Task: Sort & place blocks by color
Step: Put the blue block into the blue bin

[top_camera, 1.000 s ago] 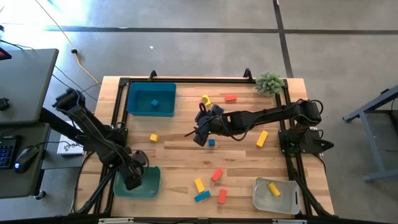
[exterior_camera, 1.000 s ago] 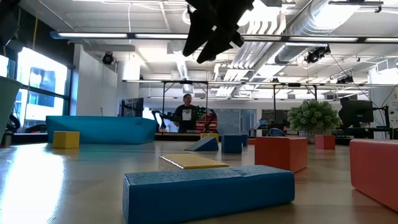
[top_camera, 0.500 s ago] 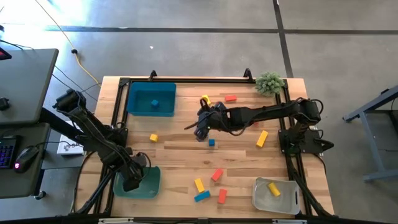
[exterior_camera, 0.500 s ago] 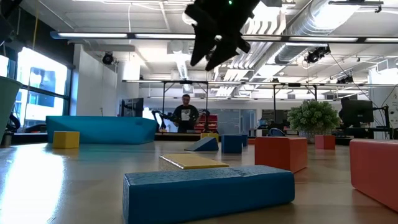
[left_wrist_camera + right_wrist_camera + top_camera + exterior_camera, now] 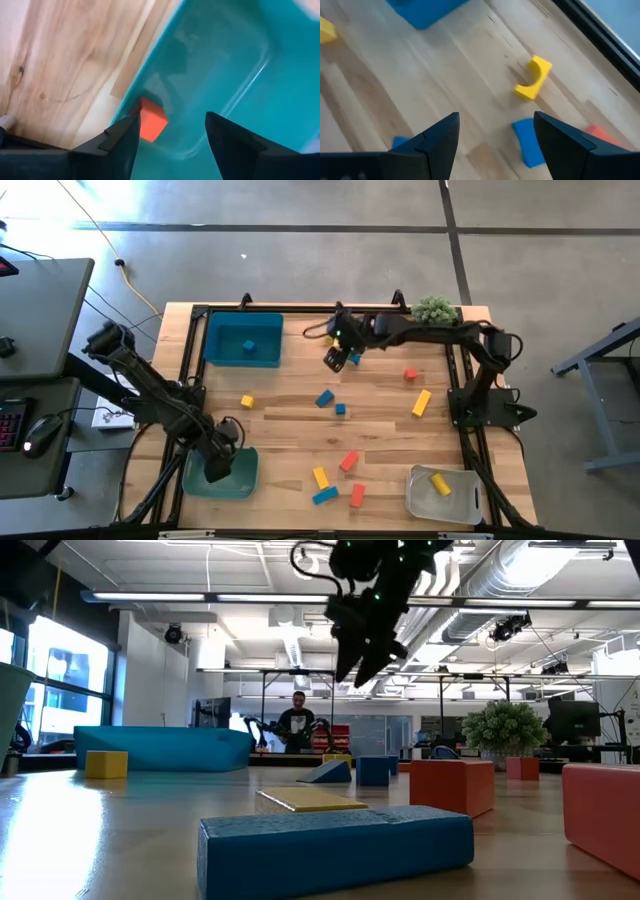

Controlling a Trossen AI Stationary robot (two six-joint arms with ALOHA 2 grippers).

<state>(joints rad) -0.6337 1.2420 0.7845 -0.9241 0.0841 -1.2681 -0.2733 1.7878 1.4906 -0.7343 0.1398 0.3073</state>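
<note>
left gripper (image 5: pixel 170 145) gapes empty over green bin (image 5: pixel 240 75), red block (image 5: pixel 151 119) partly hidden.

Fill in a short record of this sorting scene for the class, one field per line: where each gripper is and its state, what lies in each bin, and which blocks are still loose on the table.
Left gripper: open over the green bin
Green bin contents: one red-orange block, lying free between the fingers
Right gripper: open and empty, over the table's far side
Below right gripper: curved yellow piece, blue block
Blue bin: one blue block
Clear bin: one yellow block
Loose blocks: red-orange, blue and yellow pieces scattered on the wooden table
</note>
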